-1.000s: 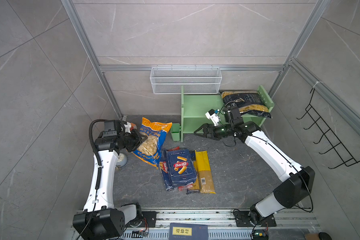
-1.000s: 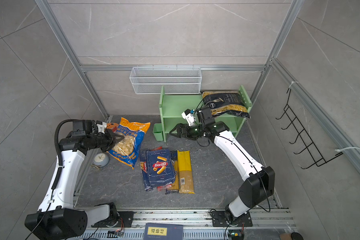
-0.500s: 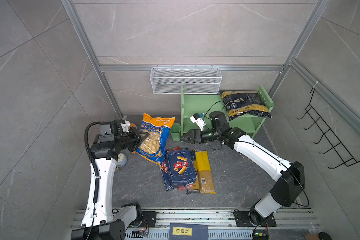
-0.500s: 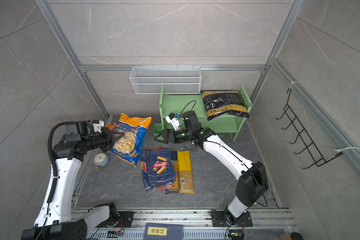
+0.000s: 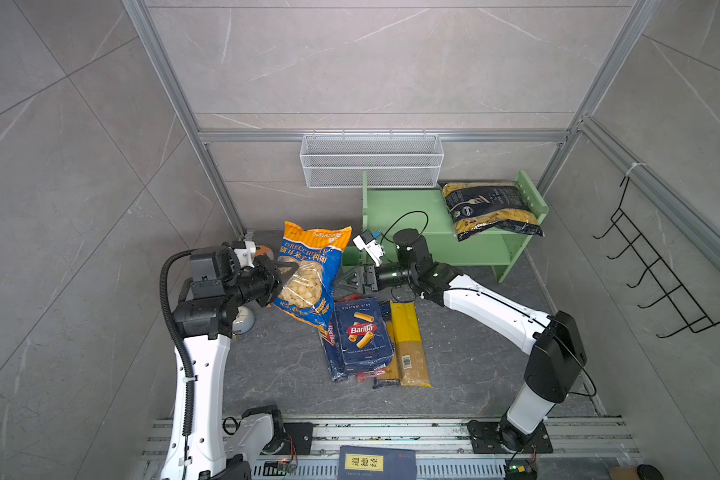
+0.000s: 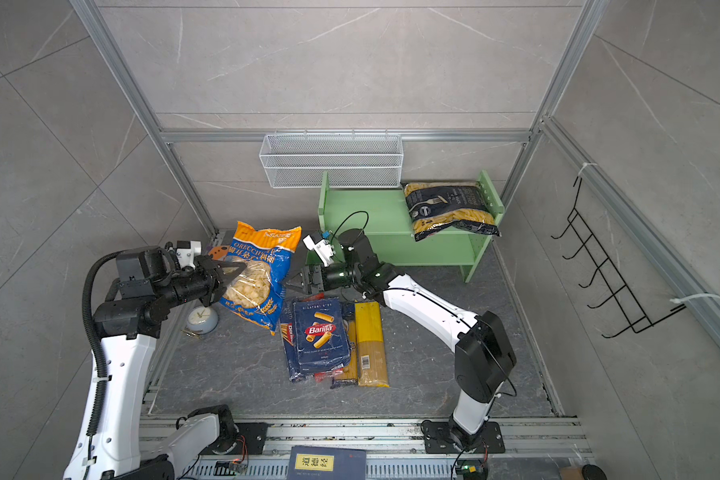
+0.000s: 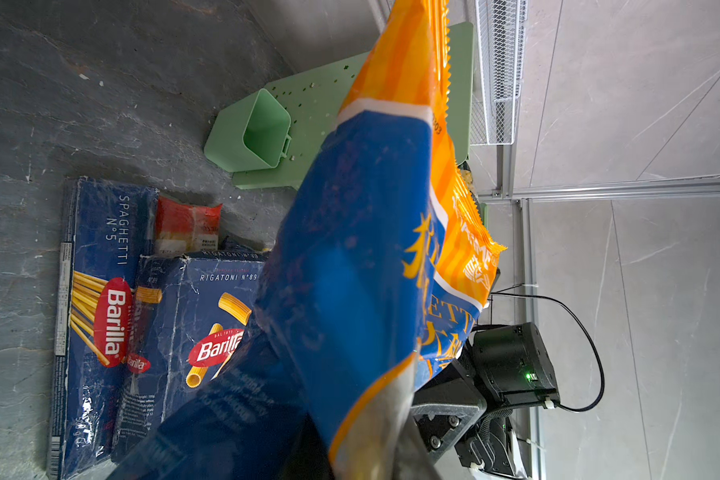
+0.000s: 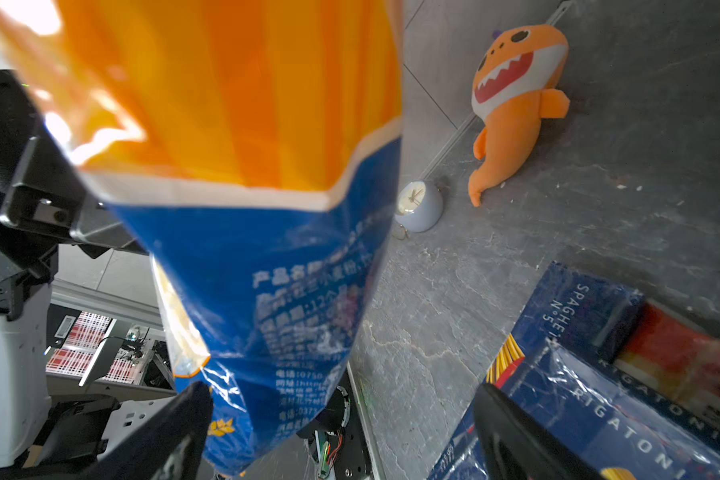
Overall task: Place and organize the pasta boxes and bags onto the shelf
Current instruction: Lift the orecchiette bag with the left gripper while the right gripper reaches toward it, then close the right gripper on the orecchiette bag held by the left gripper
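My left gripper is shut on the side edge of the orange-and-blue orecchiette bag, which hangs upright above the floor. My right gripper stands open right beside that bag; in the right wrist view the bag has its lower corner between the spread fingers. The black-and-clear penne bag lies on the top of the mint-green shelf. On the floor lie the rigatoni box, the Barilla spaghetti pack, a yellow spaghetti pack and a red pack.
A white wire basket hangs behind the shelf. A black hook rack is on the right wall. A small clock and an orange plush toy lie at the left. A green cup sits on the shelf's side.
My left arm has carried the orecchiette bag up and to the right. My right gripper has come away from the shelf, down and to the left, up to the bag, staying open.
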